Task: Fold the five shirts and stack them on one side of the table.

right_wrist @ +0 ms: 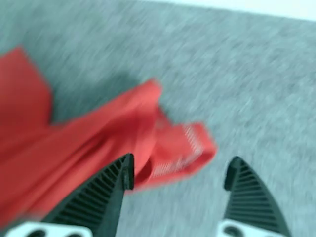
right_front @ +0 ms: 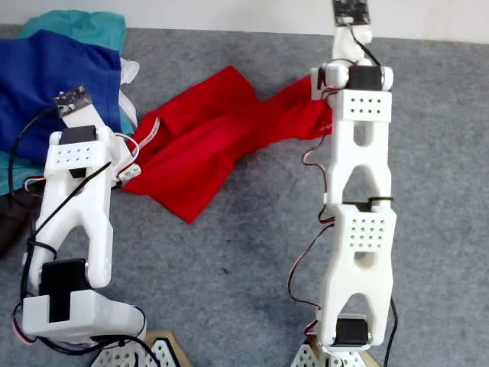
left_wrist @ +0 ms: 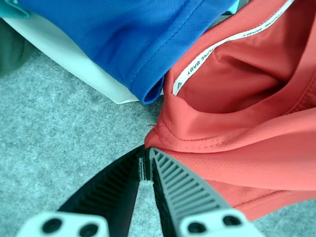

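High view, contents by size: table [right_front: 229,275], grey, with bare room across its near half, between the two arms and along the whole right side; its far edge meets a pale strip; its far left corner is crowded with cloth.

Red shirt [right_front: 206,145], crumpled, lying mid-table and running from the left arm across to the right arm's wrist.

Blue shirt [right_front: 53,84], heaped at the far left, over a teal shirt [right_front: 84,27] that shows along the far edge; a white shirt [right_front: 128,73] pokes out beside them; dark cloth [right_front: 11,222] lies at the left edge.

Left gripper [left_wrist: 147,160], low at the red shirt's neck end; fingers pressed together tip to tip, the tips touching the shirt's hem; whether cloth is pinched between them cannot be told; the blue hem lies just beyond.

Right gripper [right_wrist: 181,160], fingers spread wide and holding nothing; a red fold lies on the table between them, nearer one finger.
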Available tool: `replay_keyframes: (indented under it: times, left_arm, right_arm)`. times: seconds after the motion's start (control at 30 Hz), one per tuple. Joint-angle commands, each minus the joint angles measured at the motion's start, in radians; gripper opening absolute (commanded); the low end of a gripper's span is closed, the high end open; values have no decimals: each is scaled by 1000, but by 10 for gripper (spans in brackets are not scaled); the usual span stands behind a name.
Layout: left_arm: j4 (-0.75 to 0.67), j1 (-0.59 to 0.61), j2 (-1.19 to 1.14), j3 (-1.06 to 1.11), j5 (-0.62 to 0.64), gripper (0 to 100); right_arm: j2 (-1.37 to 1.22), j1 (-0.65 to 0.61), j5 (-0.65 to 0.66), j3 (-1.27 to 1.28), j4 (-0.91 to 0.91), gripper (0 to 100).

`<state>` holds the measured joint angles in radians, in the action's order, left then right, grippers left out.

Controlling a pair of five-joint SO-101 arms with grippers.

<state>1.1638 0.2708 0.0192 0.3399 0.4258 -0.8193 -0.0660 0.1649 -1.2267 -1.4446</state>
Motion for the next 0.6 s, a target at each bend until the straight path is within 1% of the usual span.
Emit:
replay_keyframes:
  times: [0.0, 0.1, 0.2, 0.3, 0.37, 0.47, 0.57]
  left_arm:
    - [-9, -16, 42, 1, 6, 6]
    - [-25, -16, 42, 13, 6, 6]
    - [-43, -16, 44, 28, 6, 6]
    - [-44, -16, 44, 28, 6, 6]
    - [-44, -16, 44, 28, 6, 6]
    - [-44, -16, 44, 28, 6, 6]
    - [-44, -15, 42, 30, 6, 6]
  right_arm:
    - [79, -35, 55, -128, -228, 245]
    - [79, -45, 78, -203, -323, 240]
    - [77, -36, 83, -211, -320, 240]
    - [76, -24, 83, -143, -295, 240]
    - [68, -22, 83, -74, -208, 240]
    - [5, -19, 77, 21, -21, 240]
    - [-74, -13, 77, 39, 143, 240]
